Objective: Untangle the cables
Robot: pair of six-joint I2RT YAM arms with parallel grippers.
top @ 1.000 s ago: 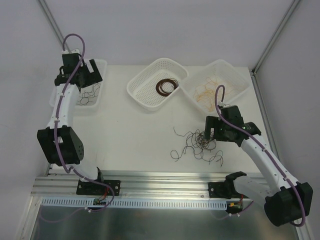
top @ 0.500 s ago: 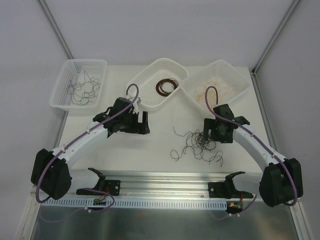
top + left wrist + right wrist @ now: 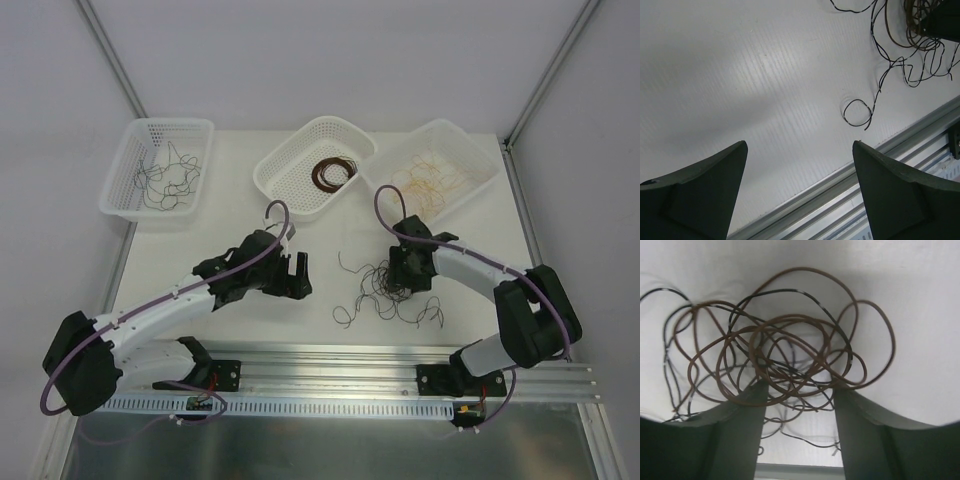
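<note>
A tangle of thin black and dark brown cables [image 3: 390, 290] lies on the white table right of centre. My right gripper [image 3: 400, 283] is open and down in the tangle; in the right wrist view brown loops [image 3: 790, 355] lie across its fingertips [image 3: 757, 395], with black strands beneath. My left gripper [image 3: 297, 275] is open and empty, low over bare table left of the tangle. Its wrist view shows a black curl [image 3: 858, 111] and the pile's edge [image 3: 912, 35] ahead.
Three white mesh baskets stand at the back: the left one [image 3: 120, 190] holds black wires, the middle one [image 3: 275, 185] a dark brown coil, the right one [image 3: 480, 175] tan-orange wires. A metal rail [image 3: 330, 355] runs along the near table edge.
My left arm swung from the left basket down to the table centre beside the tangle. My right gripper moved left and lowered into the pile, shifting some strands.
</note>
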